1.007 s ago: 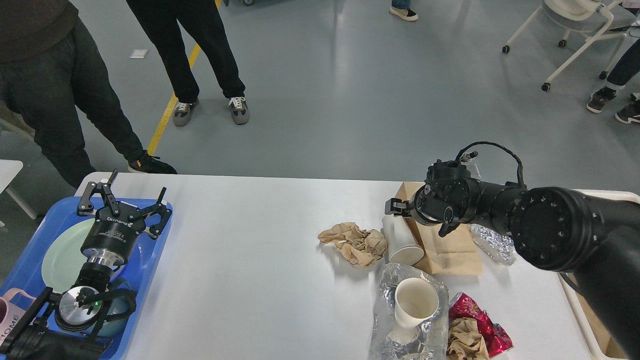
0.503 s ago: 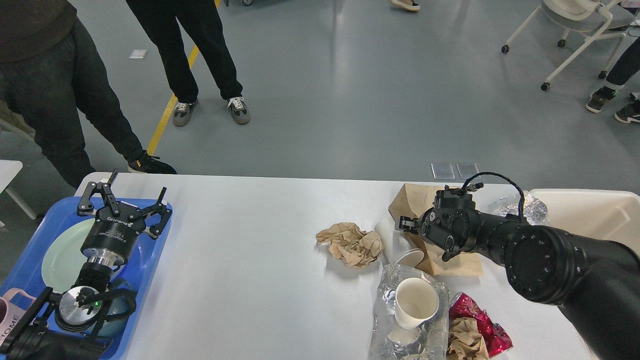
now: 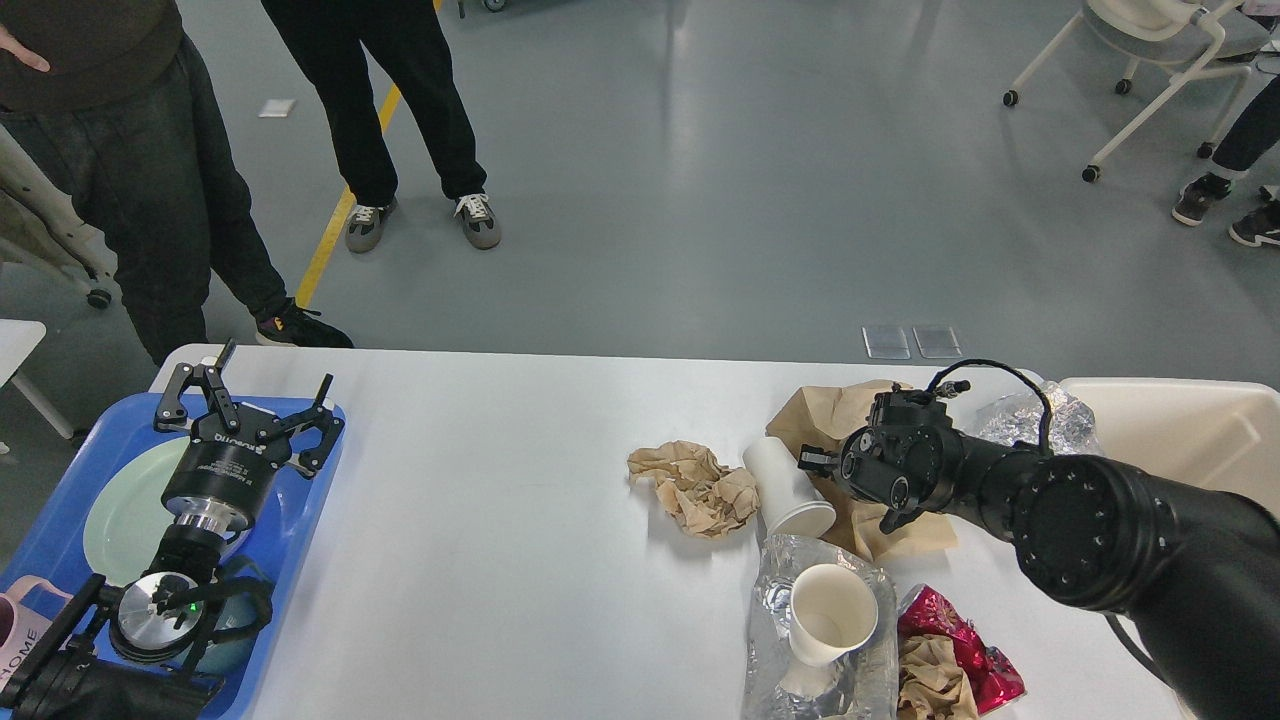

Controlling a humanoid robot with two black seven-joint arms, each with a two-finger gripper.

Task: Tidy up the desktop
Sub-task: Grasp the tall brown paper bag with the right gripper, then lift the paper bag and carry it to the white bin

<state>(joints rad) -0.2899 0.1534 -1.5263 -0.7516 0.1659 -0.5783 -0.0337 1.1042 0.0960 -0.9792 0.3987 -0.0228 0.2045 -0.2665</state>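
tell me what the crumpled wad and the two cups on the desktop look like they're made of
Crumpled wad: brown kraft-type paper, matte, sharply creased. Tipped cup and cup on the foil: probably white paper, matte, thin rolled rims. Foil sheet: shiny, wrinkled, silvery.

White tabletop (image 3: 480, 560), smooth matte, rounded far-left corner, long far edge running level across the view, wide bare stretch in its middle, litter of crumpled paper, foil and paper cups on its right half, a tray at its left end
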